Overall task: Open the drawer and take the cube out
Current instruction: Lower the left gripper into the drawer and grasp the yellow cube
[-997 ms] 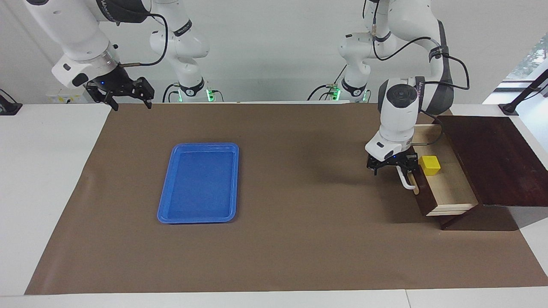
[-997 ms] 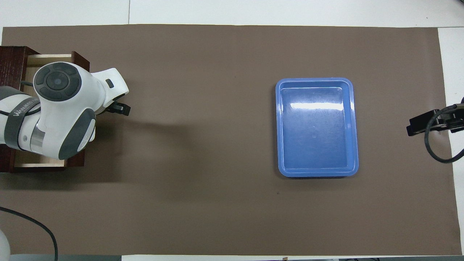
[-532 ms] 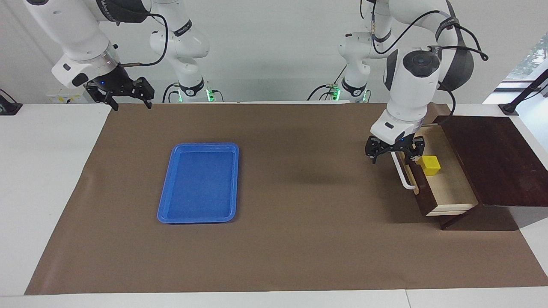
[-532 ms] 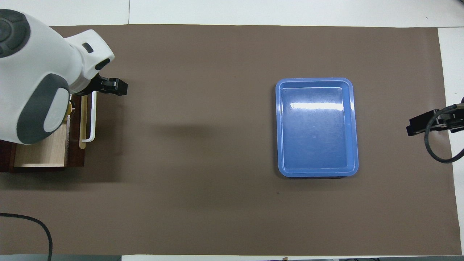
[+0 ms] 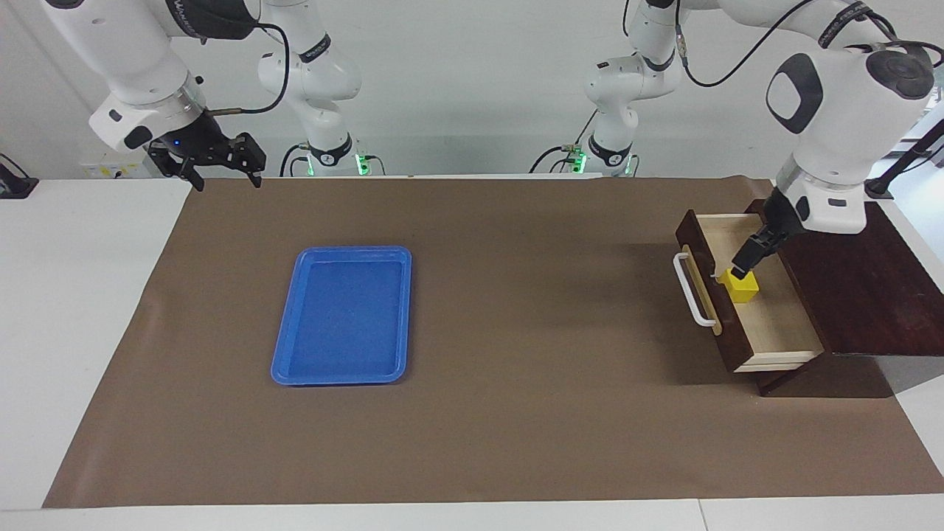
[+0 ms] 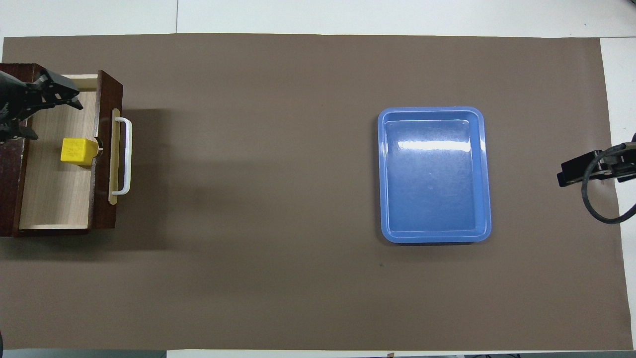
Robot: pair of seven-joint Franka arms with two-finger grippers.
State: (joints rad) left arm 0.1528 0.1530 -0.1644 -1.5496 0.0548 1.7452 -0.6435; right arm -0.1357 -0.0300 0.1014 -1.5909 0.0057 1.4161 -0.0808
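The left arm bends down from above the dark wooden box (image 5: 855,280), its left gripper (image 5: 743,264) tilted over the open dark brown drawer (image 5: 767,324) with pale wood interior, fingers spread and empty well above the small yellow cube (image 5: 741,286). The cube sits in the drawer against its front panel, at the left arm's end of the table. The right arm waits, its right gripper (image 5: 221,168) open and empty above the brown mat's (image 5: 516,413) edge. No writing is legible.

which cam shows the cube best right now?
Overhead view: the cube sits unobstructed in the open drawer, against its front panel. In the facing view the left gripper overlaps the cube's top edge.
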